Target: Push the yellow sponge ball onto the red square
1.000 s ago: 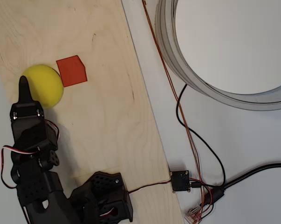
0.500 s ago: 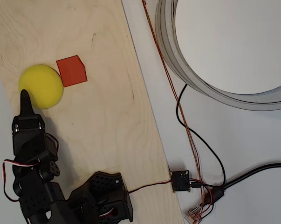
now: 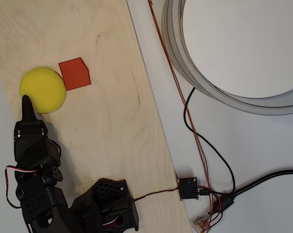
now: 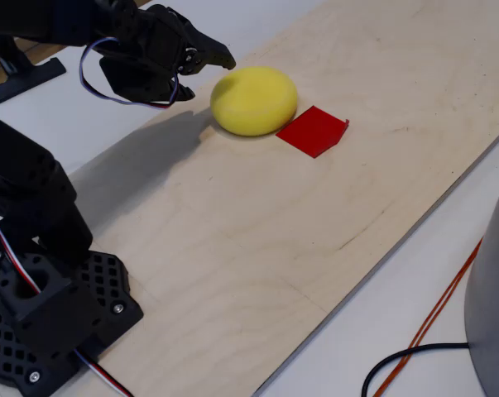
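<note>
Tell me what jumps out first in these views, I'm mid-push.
The yellow ball stands out first, sitting on the wooden board with its edge at the red square but not on it. The black gripper points its tip at the ball's near side. Right of the board, a big grey ring and loose cables lie on the white table.

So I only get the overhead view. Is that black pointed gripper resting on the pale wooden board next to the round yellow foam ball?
Observer: No. In the fixed view the black gripper hangs above the pale wooden board, level with the upper part of the yellow foam ball.
Operator: And is the ball sitting on the flat red-orange square patch?
Observer: Not from the side. It rests on bare wood, with its base right beside the near edge of the red square.
Operator: Is it perfectly round?
Observer: From the side it looks squat, wider than it is tall.
</note>
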{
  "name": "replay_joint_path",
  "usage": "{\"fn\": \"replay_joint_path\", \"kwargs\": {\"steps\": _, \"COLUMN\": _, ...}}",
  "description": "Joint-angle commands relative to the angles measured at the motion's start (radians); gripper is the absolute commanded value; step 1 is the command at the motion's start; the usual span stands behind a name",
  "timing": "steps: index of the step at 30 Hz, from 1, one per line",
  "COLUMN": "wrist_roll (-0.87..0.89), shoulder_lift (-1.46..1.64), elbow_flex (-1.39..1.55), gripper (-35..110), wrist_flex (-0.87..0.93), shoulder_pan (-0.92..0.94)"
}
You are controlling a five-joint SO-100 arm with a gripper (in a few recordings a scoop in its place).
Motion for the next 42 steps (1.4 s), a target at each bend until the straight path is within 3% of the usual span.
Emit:
{"fn": "replay_joint_path", "kwargs": {"steps": 1, "wrist_roll": 0.008, "shoulder_lift": -0.020, "elbow_flex": -0.038, "gripper": 26, "wrist_flex": -0.017, "shoulder_pan": 0.023}}
{"fn": "replay_joint_path", "kwargs": {"steps": 42, "wrist_roll": -0.014, "shoulder_lift": -0.144, "elbow_flex": -0.166, "gripper": 25, "wrist_flex": -0.084, "shoulder_pan": 0.183}}
